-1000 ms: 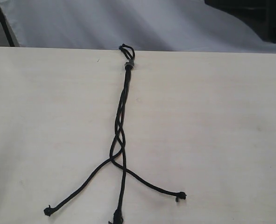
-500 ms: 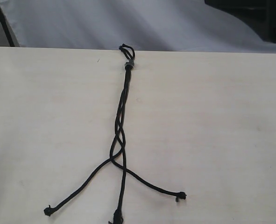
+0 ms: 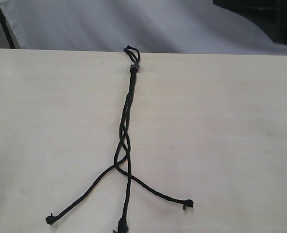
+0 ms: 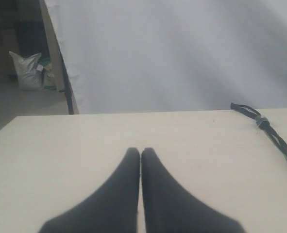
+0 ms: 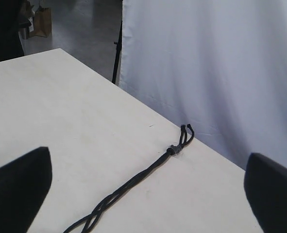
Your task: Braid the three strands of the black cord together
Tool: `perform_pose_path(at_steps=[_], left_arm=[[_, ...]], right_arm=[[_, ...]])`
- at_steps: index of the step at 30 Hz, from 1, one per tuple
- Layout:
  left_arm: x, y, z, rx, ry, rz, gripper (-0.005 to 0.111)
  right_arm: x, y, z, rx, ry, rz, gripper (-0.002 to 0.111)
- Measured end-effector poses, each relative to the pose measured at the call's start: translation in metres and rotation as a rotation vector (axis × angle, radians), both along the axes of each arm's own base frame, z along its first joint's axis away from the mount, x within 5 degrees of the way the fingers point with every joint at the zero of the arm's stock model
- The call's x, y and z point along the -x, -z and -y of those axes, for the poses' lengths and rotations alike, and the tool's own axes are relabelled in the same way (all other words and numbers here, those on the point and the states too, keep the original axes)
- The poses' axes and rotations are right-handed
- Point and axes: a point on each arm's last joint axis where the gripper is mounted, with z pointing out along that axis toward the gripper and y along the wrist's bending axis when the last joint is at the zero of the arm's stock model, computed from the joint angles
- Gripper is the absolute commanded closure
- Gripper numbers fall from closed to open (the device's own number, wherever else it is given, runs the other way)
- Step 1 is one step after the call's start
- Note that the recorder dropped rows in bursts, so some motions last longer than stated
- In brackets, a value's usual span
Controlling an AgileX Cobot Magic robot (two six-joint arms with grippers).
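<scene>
The black cord (image 3: 126, 126) lies down the middle of the pale table, its small loop and knot (image 3: 133, 67) at the far edge. Below a loosely braided stretch, the three strands spread apart: one to the left (image 3: 80, 199), one straight down (image 3: 126, 204), one to the right (image 3: 158, 192). Only part of my right gripper shows in the exterior view. My left gripper (image 4: 141, 154) is shut with nothing in it, over bare table left of the cord (image 4: 274, 136). My right gripper (image 5: 148, 189) stands wide open above the cord's (image 5: 138, 179) upper part, not touching it.
The table (image 3: 221, 136) is light wood, with a white cloth backdrop (image 3: 133, 24) hanging behind its far edge. A dark stand pole (image 3: 5, 26) is at the back left and part of my right gripper at the top right.
</scene>
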Motion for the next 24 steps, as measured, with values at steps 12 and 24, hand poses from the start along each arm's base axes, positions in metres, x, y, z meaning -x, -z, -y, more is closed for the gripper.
perform_pose_path(at_steps=[12,24], left_arm=[[0.000,0.000,0.000,0.000,0.000,-0.002,0.105],[0.000,0.000,0.000,0.000,0.000,-0.002,0.105]], right_arm=[[0.000,0.001,-0.002,-0.031,-0.011,-0.001,0.004],[0.015,0.193,-0.025,-0.085,-0.253,-0.238,0.004]])
